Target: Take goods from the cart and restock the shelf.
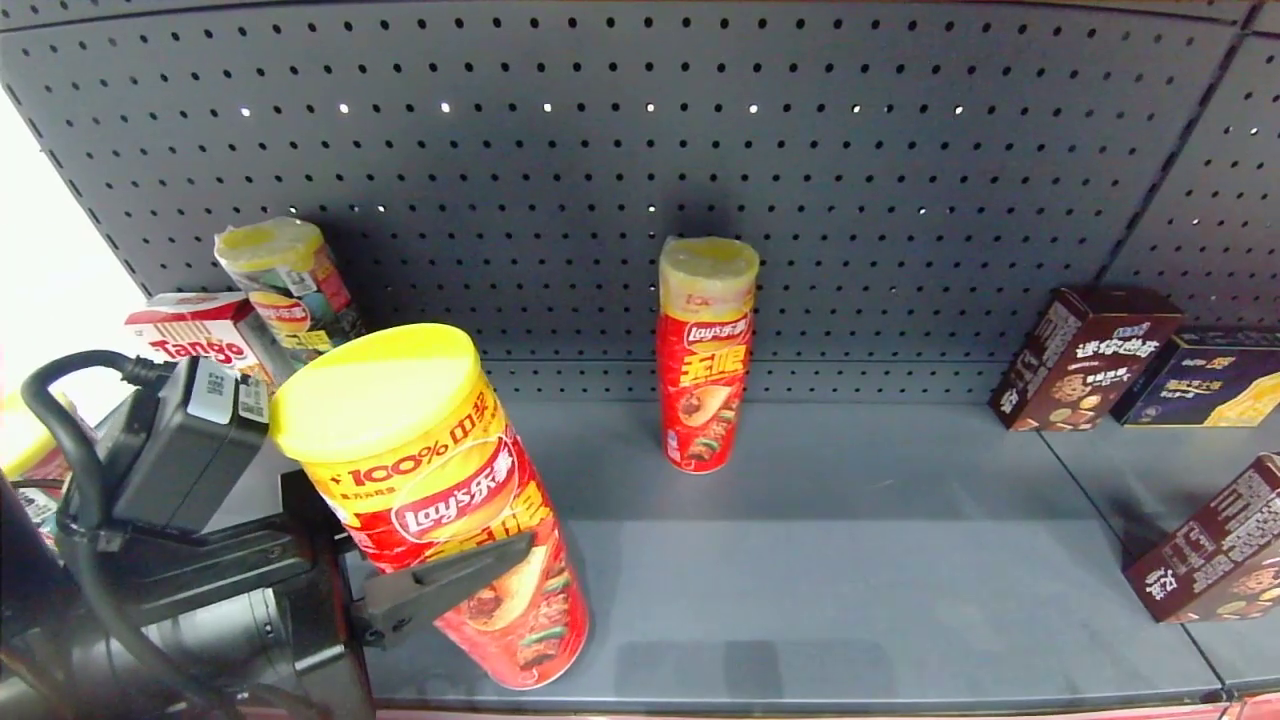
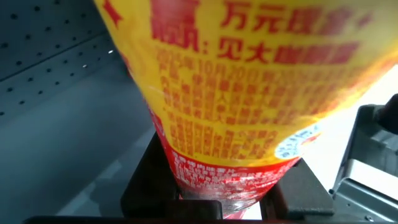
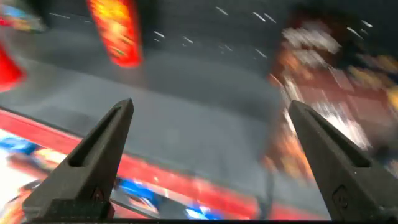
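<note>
Far to the left of the standing can [image 1: 705, 355], a white box [image 1: 200, 340] and a leaning can [image 1: 290, 285] with a yellow lid sit against the pegboard [image 1: 640, 150]. Nearer, left of and in front of the standing can, the left gripper [image 1: 430, 570] is clamped around the lower body of the held can [image 1: 440, 500], one dark finger [image 1: 450, 585] crossing its red label. This held can tilts, with its yellow lid leaning away from the standing can and its base at the front of the shelf board [image 1: 850, 580]; I cannot tell whether the base touches. The left wrist view shows the held can [image 2: 249, 112] wedged in the gripper [image 2: 227, 199].

The right gripper [image 3: 211, 155] is spread wide with nothing between its fingers [image 3: 93, 168], over the board's front edge, the standing can [image 3: 115, 31] beyond it.

Right of the standing can stand a brown box [image 1: 1085, 355] and a dark blue box [image 1: 1210, 380], with a second brown box [image 1: 1215, 545] in front of them.
</note>
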Controlling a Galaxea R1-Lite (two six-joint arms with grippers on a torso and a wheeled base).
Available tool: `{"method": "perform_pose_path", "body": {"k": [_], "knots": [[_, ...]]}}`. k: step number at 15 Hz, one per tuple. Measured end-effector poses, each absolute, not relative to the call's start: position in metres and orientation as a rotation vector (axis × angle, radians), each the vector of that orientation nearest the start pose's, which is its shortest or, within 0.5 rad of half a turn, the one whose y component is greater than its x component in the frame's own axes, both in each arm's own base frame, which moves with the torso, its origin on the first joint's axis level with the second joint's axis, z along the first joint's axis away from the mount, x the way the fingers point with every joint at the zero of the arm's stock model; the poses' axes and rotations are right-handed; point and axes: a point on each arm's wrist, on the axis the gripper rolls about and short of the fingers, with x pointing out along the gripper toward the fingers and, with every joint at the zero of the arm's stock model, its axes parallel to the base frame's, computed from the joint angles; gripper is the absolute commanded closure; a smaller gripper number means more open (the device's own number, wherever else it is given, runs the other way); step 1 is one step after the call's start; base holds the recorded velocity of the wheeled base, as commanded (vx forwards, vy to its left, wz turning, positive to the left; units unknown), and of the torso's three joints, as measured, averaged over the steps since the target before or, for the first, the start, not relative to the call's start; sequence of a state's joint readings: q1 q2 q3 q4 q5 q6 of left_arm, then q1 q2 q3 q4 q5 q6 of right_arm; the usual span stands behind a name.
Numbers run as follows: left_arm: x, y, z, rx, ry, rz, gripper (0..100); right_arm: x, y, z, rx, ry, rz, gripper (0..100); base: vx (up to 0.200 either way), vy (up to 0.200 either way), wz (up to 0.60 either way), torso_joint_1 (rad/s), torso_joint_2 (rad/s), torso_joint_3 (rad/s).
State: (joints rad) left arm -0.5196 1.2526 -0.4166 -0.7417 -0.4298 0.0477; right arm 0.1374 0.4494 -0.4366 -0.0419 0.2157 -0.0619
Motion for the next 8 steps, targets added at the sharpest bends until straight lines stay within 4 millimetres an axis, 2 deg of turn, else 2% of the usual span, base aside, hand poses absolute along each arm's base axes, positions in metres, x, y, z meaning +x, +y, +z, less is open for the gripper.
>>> {"method": "perform_pose_path", "body": {"k": [2, 4, 8], "knots": [[0.152, -0.091, 0.197, 0.044, 0.075, -0.918, 100, 0.037, 0.014, 0.228, -0.062, -0.008, 0.459, 0, 0.000, 0.000, 0.00, 0.000, 0.00, 0.000], [0.152, -0.088, 0.198, 0.043, 0.072, -0.904, 100, 0.070, 0.029, 0.241, -0.066, 0.049, 0.562, 0, 0.000, 0.000, 0.00, 0.000, 0.00, 0.000], [0.152, -0.086, 0.200, 0.036, 0.066, -0.899, 100, 0.130, 0.070, 0.255, -0.134, 0.077, 0.711, 0, 0.000, 0.000, 0.00, 0.000, 0.00, 0.000]]}}
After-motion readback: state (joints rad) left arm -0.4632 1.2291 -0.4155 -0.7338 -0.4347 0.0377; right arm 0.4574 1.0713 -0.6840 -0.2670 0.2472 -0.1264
